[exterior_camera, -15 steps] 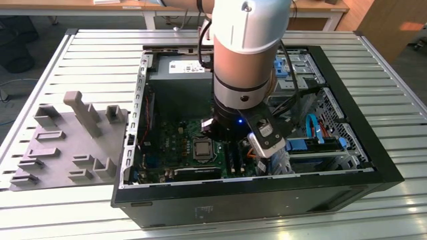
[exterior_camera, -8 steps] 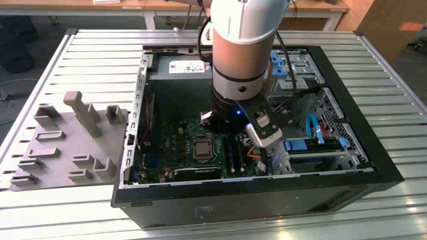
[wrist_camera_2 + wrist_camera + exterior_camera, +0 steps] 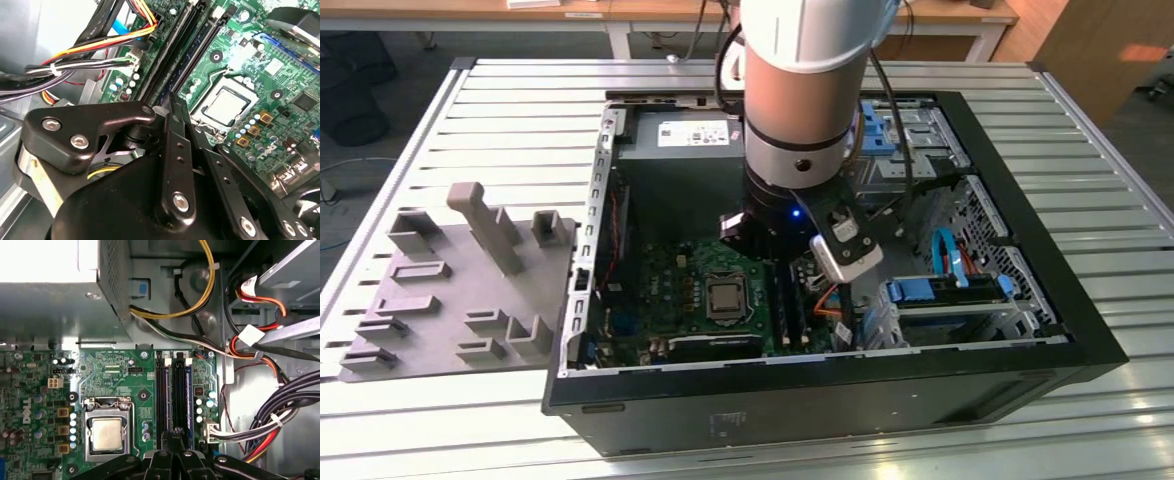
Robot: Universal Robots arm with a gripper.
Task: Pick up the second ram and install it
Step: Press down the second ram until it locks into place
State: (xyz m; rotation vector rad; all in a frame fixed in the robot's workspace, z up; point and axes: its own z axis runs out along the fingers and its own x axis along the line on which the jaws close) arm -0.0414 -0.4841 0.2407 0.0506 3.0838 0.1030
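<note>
Black metal gripper linkages with silver screws sit closest to the lens in both wrist views, their two fingers drawn close together so that hardly any gap remains at the tips; I cannot tell whether anything is pinched between them. The tips hang low over the bank of memory slots. Just beside them a slim blue circuit-board stick stands on edge in the outermost slot, the one nearest the cables, running the slot's full length with a pale clip at its far end. Next to it lie two long black slot strips, parallel to the stick. All of these sit on a green motherboard, where a square silver processor socket in a metal frame lies on the far side of the slots from the stick. A bundle of black, red, yellow and white cables loops past the board's edge on the stick's side, and a grey perforated metal power supply box sits beyond the slot ends. In the exterior view, a thick silver robot arm reaches straight down into an open black computer case lying on a ribbed metal table. A grey moulded fixture tray rests beside the case, toward the exterior view's left.
</note>
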